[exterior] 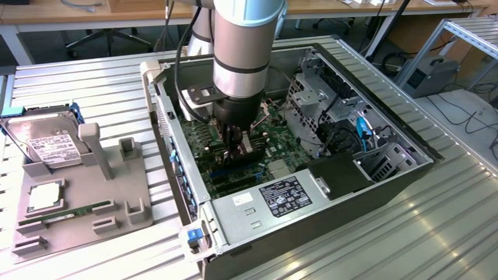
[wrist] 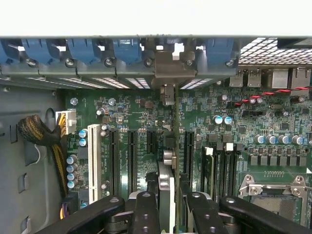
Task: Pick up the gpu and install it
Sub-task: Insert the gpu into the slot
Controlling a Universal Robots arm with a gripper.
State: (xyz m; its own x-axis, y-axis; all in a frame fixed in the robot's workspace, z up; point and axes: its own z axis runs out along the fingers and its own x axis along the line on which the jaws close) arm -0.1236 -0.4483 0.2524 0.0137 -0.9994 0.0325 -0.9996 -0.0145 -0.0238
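The gpu (wrist: 167, 146), a thin dark circuit card seen edge-on with a silver metal bracket (wrist: 168, 68) at its far end, stood upright over the green motherboard (wrist: 273, 112) inside the open grey computer case (exterior: 374, 192). The black gripper (wrist: 170, 197) had its fingers (wrist: 146, 209) pinching the card's near edge (one to each side). Beside the case, a silver hard drive (exterior: 46, 146) wore a white label, its print too small to read.
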